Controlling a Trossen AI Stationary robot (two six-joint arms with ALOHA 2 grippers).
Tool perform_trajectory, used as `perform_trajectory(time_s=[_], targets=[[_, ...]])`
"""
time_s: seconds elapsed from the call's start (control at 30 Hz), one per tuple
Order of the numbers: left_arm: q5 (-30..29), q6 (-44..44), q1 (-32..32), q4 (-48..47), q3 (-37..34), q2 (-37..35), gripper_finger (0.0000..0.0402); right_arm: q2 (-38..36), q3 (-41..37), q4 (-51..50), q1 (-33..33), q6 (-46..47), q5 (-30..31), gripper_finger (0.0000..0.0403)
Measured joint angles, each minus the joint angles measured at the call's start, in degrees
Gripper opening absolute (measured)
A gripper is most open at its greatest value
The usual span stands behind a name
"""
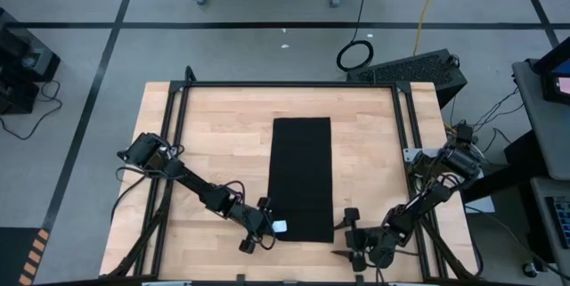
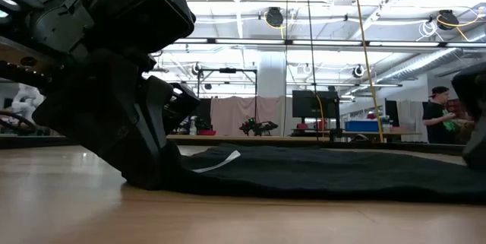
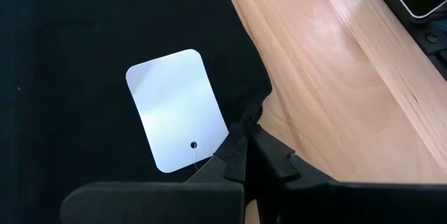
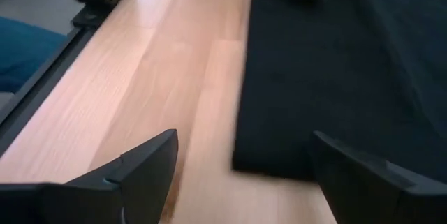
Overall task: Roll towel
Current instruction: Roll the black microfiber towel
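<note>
i'm seeing the towel point(image 1: 301, 177) lying flat mid-table point(image 1: 214, 134), long axis running away from me. my left end effector point(image 1: 258, 233) is pinching its near-left corner; the right end effector point(image 1: 348, 240), spread wide and empty, is waiting just beside the near-right corner.

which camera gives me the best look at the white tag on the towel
The left wrist view: the white tag shows whole in it, lying flat on the black towel beside the shut left gripper. The high view shows a speck, the low view an edge-on sliver, the right wrist view a far, partial glimpse.
</note>
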Motion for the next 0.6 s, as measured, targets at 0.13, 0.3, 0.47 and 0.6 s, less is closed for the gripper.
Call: perform_trajectory(time_s=[0.13,0.3,0.47,0.6], targets=[[0.01,-0.02,0.00,0.07,0.02,-0.02,0.0007,0.02,0.00,0.00,-0.84,2.75,-0.22,0.0281],[-0.39,-0.02,0.04,0.09,0.02,-0.04,0.0007,0.07,0.00,-1.09,-1.38,2.91,-2.35,0.0216],[-0.44,-0.63,0.04,0.80,0.02,-0.04,0.0007,0.06,0.04,-2.86,-1.50,6.31,-4.20,0.0130],[-0.46,-2.08,0.04,1.94,0.02,-0.04,0.0006,0.02,0.07,-2.50,-1.55,8.78,-5.38,0.0042]])
